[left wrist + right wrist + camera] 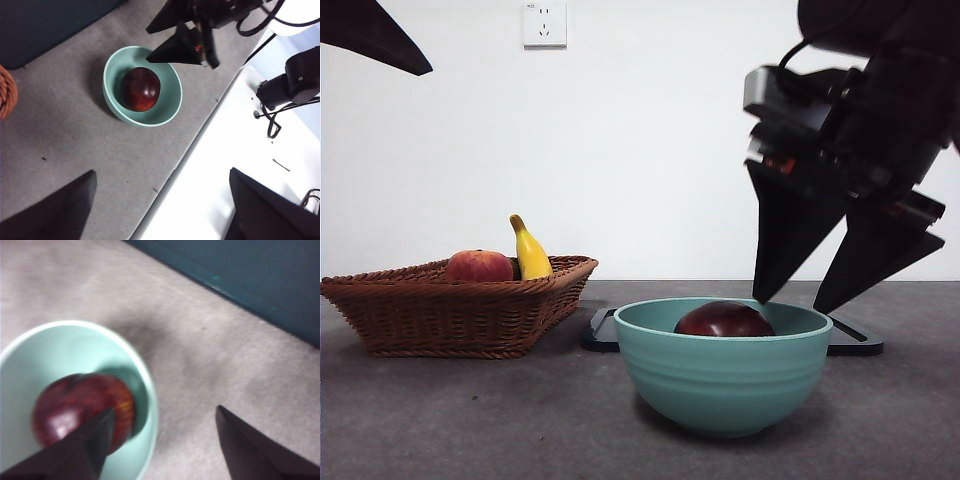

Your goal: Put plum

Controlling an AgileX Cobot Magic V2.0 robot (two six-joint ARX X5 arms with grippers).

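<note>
One plum (724, 320) sits in the teal bowl (720, 385), resting on its floor, free of both grippers. Placement looks done; judged from this, gripping the bowl comes next. Right gripper (798, 298) straddles the bowl's rim, jaws closing, holding nothing, tips apart from the fruit. Left gripper (160, 200) waits high and well away, jaws wide, empty. Plum is near round, no clear long axis; stem end cannot be made out, so heading is undetermined. Wicker basket (460, 310) beside holds a peach (478, 266) and banana (529, 250).
</note>
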